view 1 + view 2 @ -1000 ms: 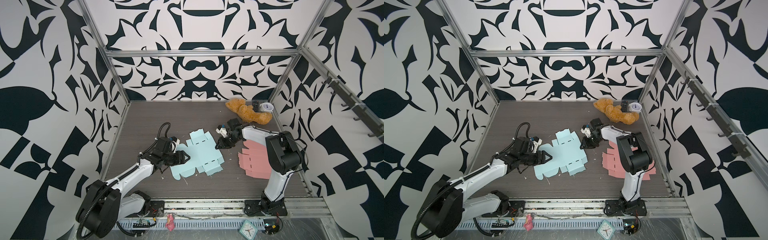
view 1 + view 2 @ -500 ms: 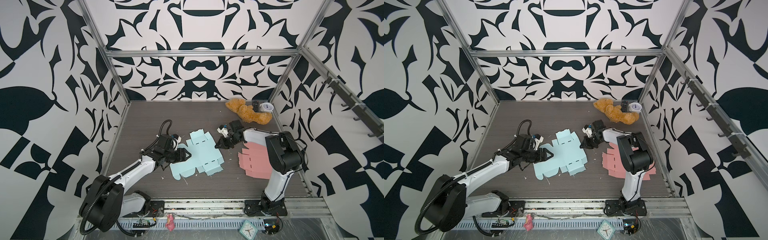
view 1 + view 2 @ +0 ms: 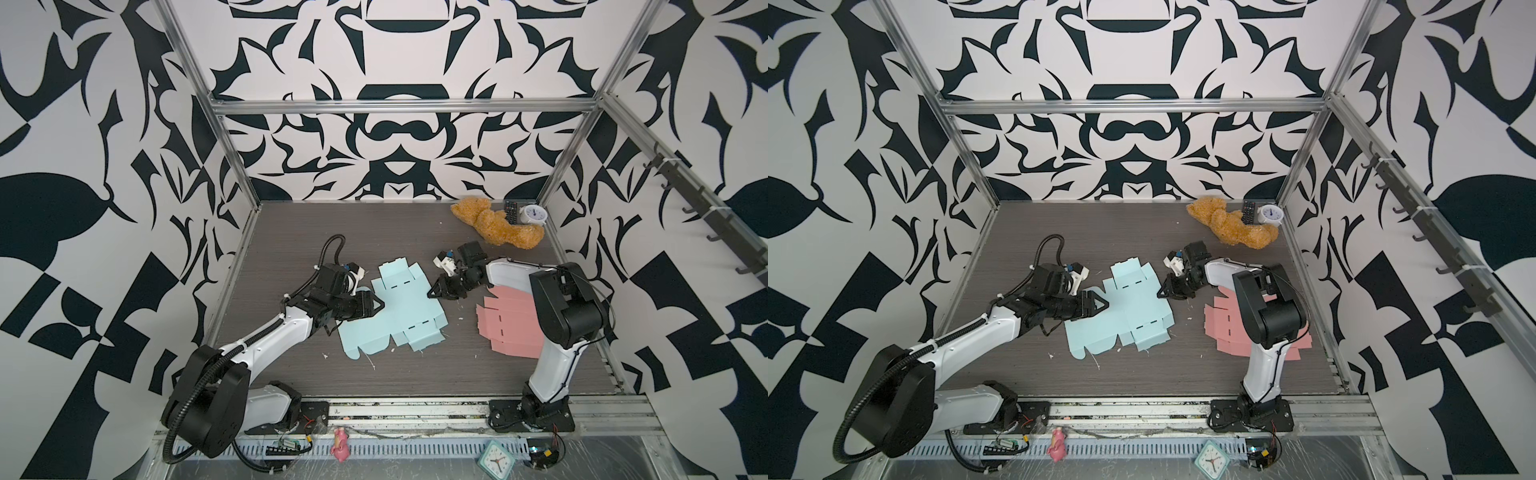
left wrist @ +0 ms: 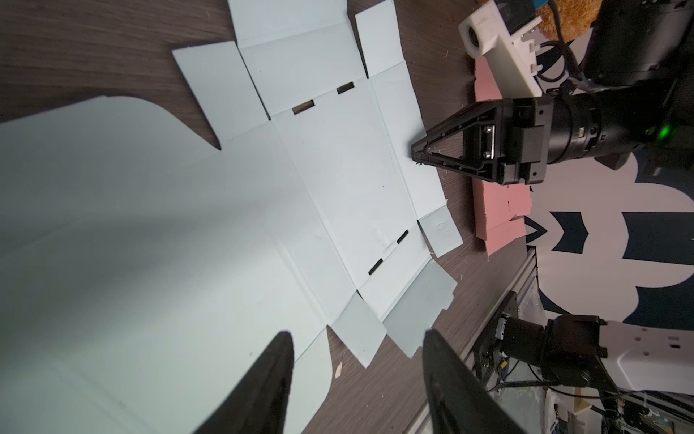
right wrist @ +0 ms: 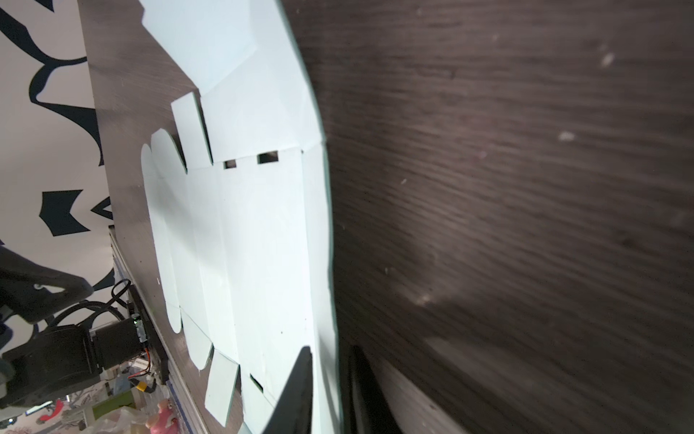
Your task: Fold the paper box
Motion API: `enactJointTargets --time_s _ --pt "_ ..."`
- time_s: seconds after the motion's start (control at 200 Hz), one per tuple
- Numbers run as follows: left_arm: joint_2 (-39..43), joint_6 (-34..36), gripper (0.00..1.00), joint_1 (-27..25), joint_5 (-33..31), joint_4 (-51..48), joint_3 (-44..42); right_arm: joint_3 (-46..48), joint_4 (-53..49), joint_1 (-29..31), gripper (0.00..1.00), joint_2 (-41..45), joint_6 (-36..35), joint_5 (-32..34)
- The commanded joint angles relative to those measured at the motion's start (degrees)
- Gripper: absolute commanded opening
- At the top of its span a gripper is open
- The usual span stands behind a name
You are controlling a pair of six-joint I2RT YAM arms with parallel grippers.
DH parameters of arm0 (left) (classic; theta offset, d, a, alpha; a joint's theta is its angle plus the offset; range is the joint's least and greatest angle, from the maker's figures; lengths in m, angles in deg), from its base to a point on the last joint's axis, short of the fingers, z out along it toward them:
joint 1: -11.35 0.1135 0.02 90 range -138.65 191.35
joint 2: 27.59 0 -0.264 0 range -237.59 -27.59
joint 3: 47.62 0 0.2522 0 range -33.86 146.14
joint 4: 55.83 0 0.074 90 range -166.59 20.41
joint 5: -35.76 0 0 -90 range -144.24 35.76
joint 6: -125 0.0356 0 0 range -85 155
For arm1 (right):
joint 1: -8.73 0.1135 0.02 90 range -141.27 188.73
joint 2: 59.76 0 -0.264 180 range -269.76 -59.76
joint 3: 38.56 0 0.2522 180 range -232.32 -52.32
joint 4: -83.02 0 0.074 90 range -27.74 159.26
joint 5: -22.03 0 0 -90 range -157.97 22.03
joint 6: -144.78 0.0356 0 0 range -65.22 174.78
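Paper box [image 3: 390, 307] flat, long axis diagonal

In both top views the pink box blank [image 3: 511, 324] is partly hidden behind the right arm [image 3: 565, 307]. In the left wrist view the blue box blank [image 4: 187, 225] and the fingers [image 4: 263, 394] of the left gripper [image 4: 356, 332] are cut off by the picture's edge. In the right wrist view the counter [image 5: 525, 188] is blurred, and whether the blank's edge is pinched by the right gripper [image 5: 330, 349] cannot be told.

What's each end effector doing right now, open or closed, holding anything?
Left end effector: open, above the blue box sheet, holding nothing.
Right end effector: slightly open, closing on that sheet's edge.
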Motion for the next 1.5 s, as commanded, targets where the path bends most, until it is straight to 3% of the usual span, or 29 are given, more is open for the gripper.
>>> enactJointTargets --time_s 0.0,0.31,0.46,0.735,0.84,1.18,1.28,1.495 --pt "-0.1 -0.1 0.58 0.2 0.3 0.6 0.4 -0.2 1.2 0.7 0.18 0.6 0.1 -0.7" --pt "0.4 -0.2 0.58 0.2 0.2 0.8 -0.3 -1.1 -0.4 1.1 0.06 0.6 -0.9 -0.3" --pt "0.6 -0.1 0.58 0.2 -0.2 0.8 -0.7 -2.8 -6.6 1.1 0.00 1.1 -5.8 0.4" --pt "0.4 -0.3 0.57 0.2 -0.3 1.6 -1.7 -8.9 -19.5 1.1 0.00 0.7 -17.4 4.1" --pt "0.4 -0.7 0.57 0.2 -0.2 2.2 -2.0 -10.7 -19.8 1.1 0.00 0.5 -17.2 7.3" --pt "-2.7 -2.4 0.56 0.2 1.1 6.4 -2.2 -7.0 -11.8 1.1 0.24 0.8 -11.4 6.4" --pt "-3.5 -2.3 0.56 0.3 1.0 6.8 -1.6 -5.8 -10.7 1.1 0.23 0.8 -10.6 5.6" --pt "-7.8 -2.4 0.50 0.3 1.1 9.2 1.6 -4.5 -9.9 1.2 0.11 2.0 -10.4 5.3"
